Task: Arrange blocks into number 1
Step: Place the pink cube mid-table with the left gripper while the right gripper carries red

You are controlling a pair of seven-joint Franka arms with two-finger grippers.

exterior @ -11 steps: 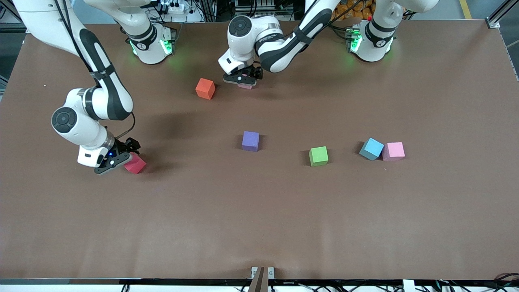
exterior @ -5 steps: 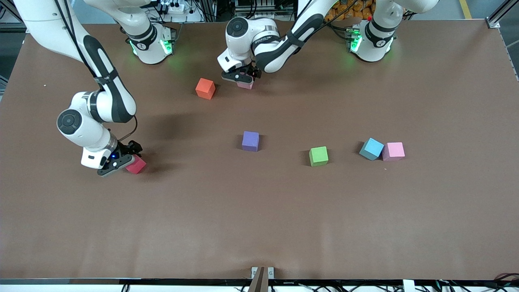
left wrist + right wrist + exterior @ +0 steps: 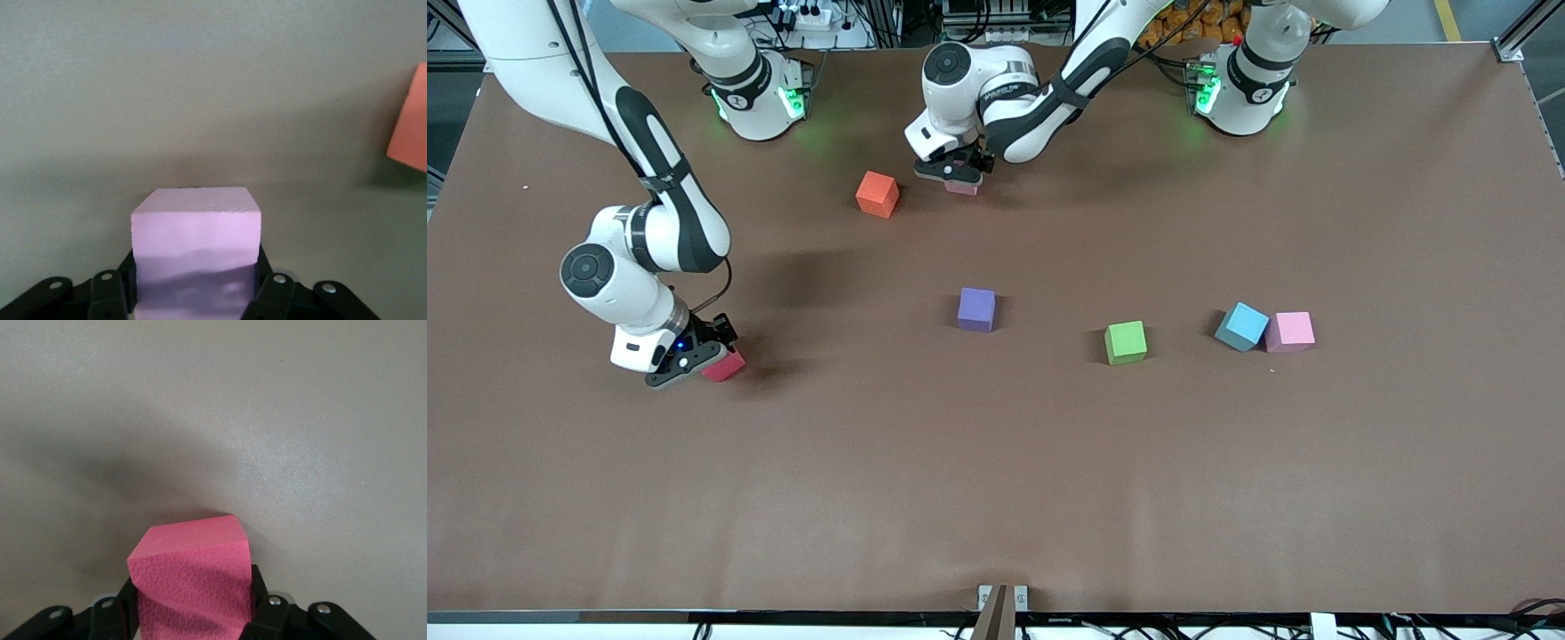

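Front view shows my left gripper [image 3: 959, 172] down at the table [image 3: 996, 462], closed against a pale pink block [image 3: 961, 187] that sits just beside the orange block [image 3: 877, 194], toward the left arm's end of the table from it. My left wrist view confirms it: my fingers [image 3: 272, 293] press both sides of that pale pink block [image 3: 195, 247], with an edge of the orange block [image 3: 408, 120] showing near it.

My right gripper [image 3: 698, 356] is low at the right arm's end of the table, well apart from the orange block and nearer to the front camera than it. Its jaws are narrowed onto the red block [image 3: 725, 365]; in my right wrist view the red block [image 3: 193, 583] sits tilted between my fingers [image 3: 265, 617].

Nearer to the front camera than the orange block lie the purple block [image 3: 976, 309], then the green block [image 3: 1126, 342], then the blue block [image 3: 1241, 326] touching a second pink block [image 3: 1289, 331], each farther toward the left arm's end.
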